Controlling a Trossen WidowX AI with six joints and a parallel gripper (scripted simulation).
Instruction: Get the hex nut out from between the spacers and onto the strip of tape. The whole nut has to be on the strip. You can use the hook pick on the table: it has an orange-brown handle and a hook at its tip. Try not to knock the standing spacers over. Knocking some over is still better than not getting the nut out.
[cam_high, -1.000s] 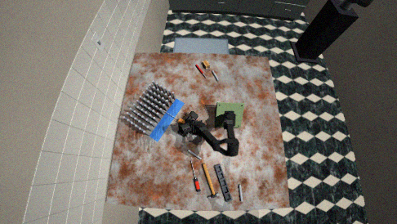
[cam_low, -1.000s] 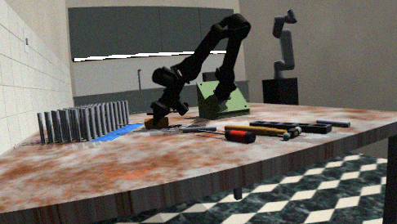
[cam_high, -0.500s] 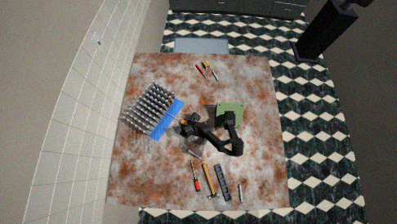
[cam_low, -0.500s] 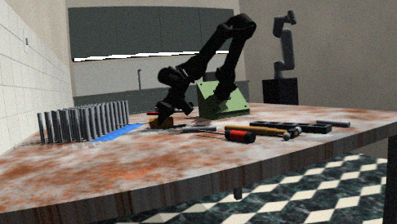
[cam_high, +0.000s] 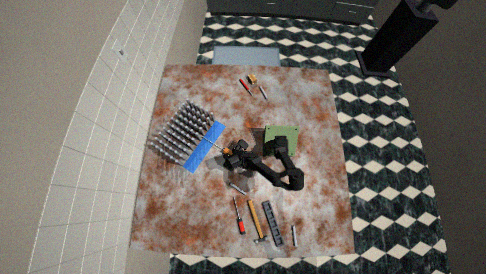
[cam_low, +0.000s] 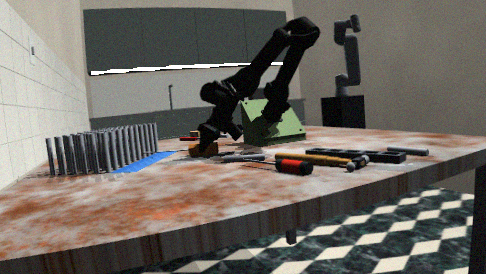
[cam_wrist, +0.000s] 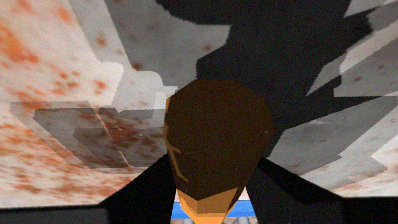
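Hex nut: we cannot make it out in any view; the block of upright spacers (cam_high: 181, 131) near the table's wall-side edge is too dense and small to show what lies between them. Along the side of the block that faces the arm runs the blue strip of tape (cam_high: 204, 146), flat on the table (cam_high: 310, 220) and just beside the nearest row of spacers. In the side view the spacers (cam_low: 100, 148) all stand upright, with the strip (cam_low: 144, 161) in front of them.

We see the hook pick's orange-brown handle (cam_high: 227, 150) clamped in the gripper (cam_high: 231, 154), just off the strip's arm-side edge; its thin metal shaft (cam_high: 218, 145) reaches over the tape toward the spacers. The hook at the tip is too small to resolve. From the side, the handle (cam_low: 203, 149) sits low, at or just above the table surface. In the wrist view the handle's butt end (cam_wrist: 218, 142) fills the centre between the dark fingers, with blue tape (cam_wrist: 245, 209) showing below it.

The black arm (cam_high: 280, 167) rises from a green base (cam_high: 287, 132). Further out lie loose tools, including a red-handled screwdriver (cam_high: 240, 216) and a hammer (cam_high: 256, 220).
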